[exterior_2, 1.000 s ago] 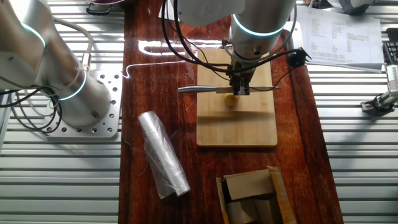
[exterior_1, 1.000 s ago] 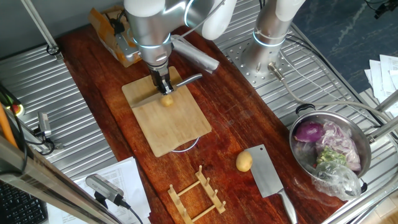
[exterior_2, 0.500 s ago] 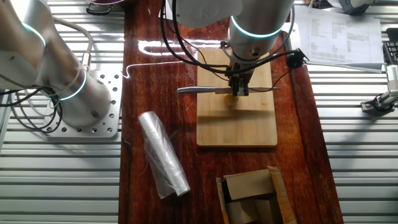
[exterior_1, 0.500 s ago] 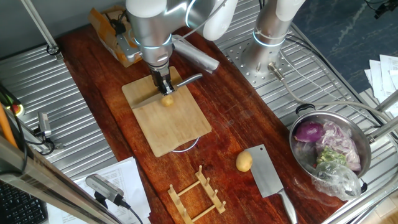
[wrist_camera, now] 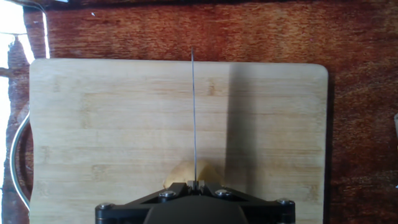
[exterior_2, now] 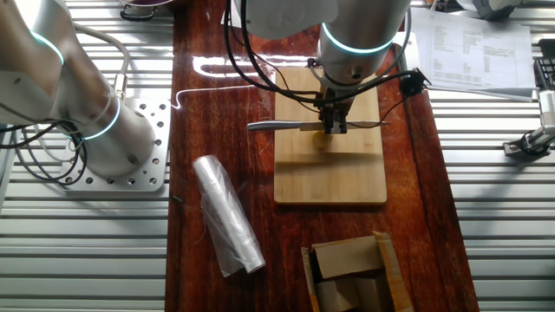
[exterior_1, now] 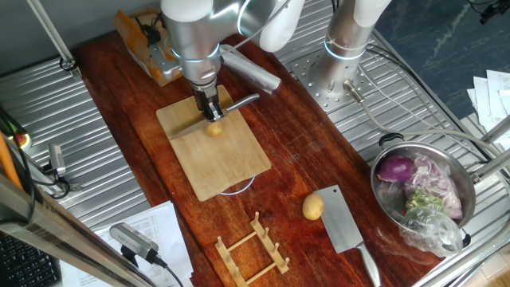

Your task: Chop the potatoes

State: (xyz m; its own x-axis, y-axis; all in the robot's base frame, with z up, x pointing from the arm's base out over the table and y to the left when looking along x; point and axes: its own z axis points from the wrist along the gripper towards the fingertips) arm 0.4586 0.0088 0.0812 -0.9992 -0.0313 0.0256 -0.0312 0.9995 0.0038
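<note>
Potato point(exterior_1: 215, 128) sits on the board point(exterior_1: 215, 155) as before. Gripper point(exterior_1: 209, 114) still clamps the knife point(exterior_2: 286, 125) over it, unmoved.

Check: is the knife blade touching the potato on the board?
Not touching. In the hand view the knife edge passes above the potato on the cutting board.

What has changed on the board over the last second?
Almost nothing. The gripper stays clamped on the knife, its blade hovering above the potato on the cutting board. The spare potato and cleaver haven't moved.
</note>
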